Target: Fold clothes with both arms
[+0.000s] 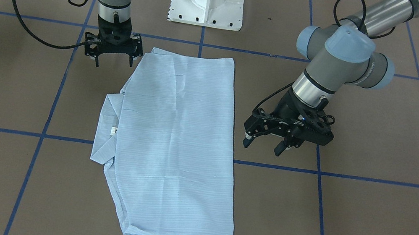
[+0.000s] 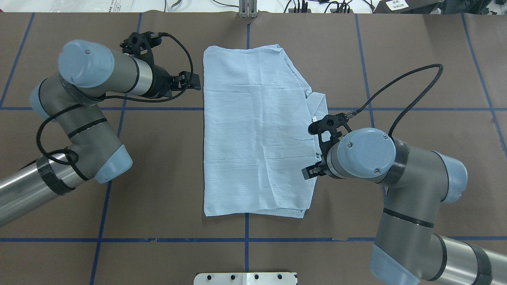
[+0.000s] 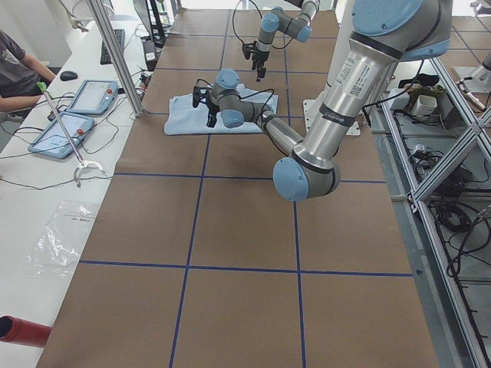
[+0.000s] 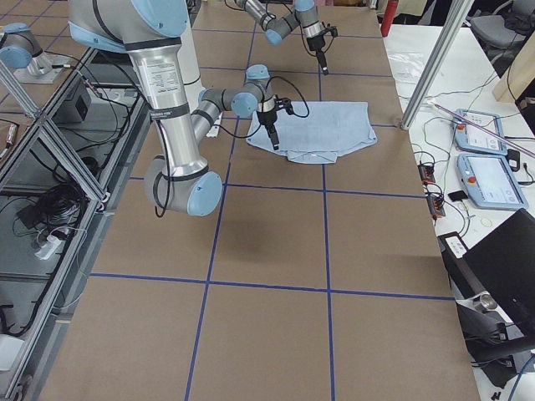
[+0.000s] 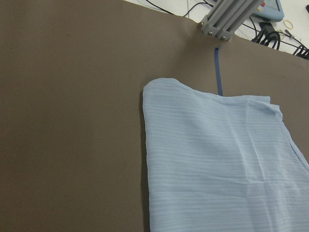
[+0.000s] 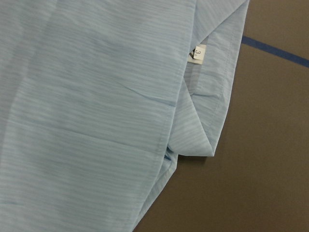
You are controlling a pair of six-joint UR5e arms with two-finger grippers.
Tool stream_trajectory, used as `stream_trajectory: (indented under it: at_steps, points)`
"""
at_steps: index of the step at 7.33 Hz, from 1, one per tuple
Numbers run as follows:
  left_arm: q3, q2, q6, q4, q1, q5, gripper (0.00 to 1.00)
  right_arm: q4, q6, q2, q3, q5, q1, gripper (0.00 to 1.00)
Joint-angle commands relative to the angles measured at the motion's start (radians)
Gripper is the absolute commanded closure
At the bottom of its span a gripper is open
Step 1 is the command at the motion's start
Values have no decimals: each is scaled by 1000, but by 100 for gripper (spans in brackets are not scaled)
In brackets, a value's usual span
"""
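Overhead exterior: shirt lies flat mid-table, folded to a long rectangle. Its collar and neck label poke out on the robot's right. Left gripper hangs just off the plain long edge, right gripper by the robot-side corner. Both are spread wide and empty, likely staged on opposite sides for a next fold. Sleeves and buttons are hidden underneath. Neither wrist view shows fingers, and from above the right gripper is mostly masked by its own wrist.

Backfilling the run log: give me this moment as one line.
shirt: partly folded, flat on table, collar on robot's right side | left pincer: open, empty, beside shirt | right pincer: open, empty, beside shirt
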Motion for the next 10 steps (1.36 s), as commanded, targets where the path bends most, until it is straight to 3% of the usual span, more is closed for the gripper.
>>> stream_trajectory:
  at_steps: [1, 3, 5, 10]
  points:
    - [-72, 1, -156, 103, 104, -27, 0, 1, 52, 2, 27, 40, 7, 0]
    - [-225, 20, -294, 293, 278, 72, 0, 4, 127, 1, 59, 68, 7, 0]
    - [-233, 23, -438, 332, 405, 140, 0, 99, 136, -30, 53, 70, 7, 0]
    - [-207, 58, -454, 375, 434, 159, 4, 104, 137, -24, 52, 70, 6, 0]
